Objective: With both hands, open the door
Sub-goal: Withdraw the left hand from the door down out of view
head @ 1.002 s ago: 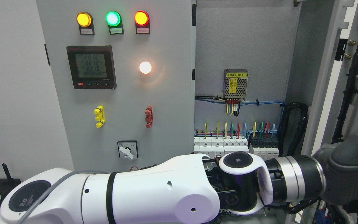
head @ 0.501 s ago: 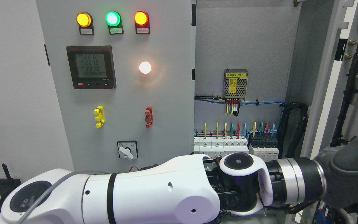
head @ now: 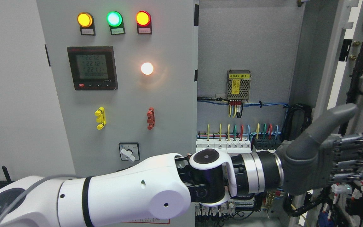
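Currently, in the head view, the white-shelled left arm [head: 121, 195] enters from the lower left and extends across the frame to the right, ending in the dark grey left hand [head: 323, 154]. The hand is spread: its thumb [head: 332, 121] points up and to the right, and its segmented fingers [head: 351, 151] extend straight toward the right, holding nothing. The fingers lie in front of the inner face of the opened grey right-hand cabinet door [head: 339, 78], which stands swung outward at the right edge and carries black cable bundles [head: 358, 78]; whether the fingers touch the door cannot be determined. The closed grey left-hand cabinet door [head: 121, 104] fills the centre-left and bears three round indicator lamps [head: 114, 19] in amber, green and red, a black digital meter [head: 92, 67], a lit white round lamp [head: 147, 68], a yellow latch handle [head: 100, 118], a red latch handle [head: 150, 118] and a rotary selector switch [head: 129, 151]. The exposed cabinet interior [head: 247, 47] between the two doors shows a perforated metal power supply module [head: 239, 85] above a row of white and black circuit breakers [head: 238, 146] with coloured wires.
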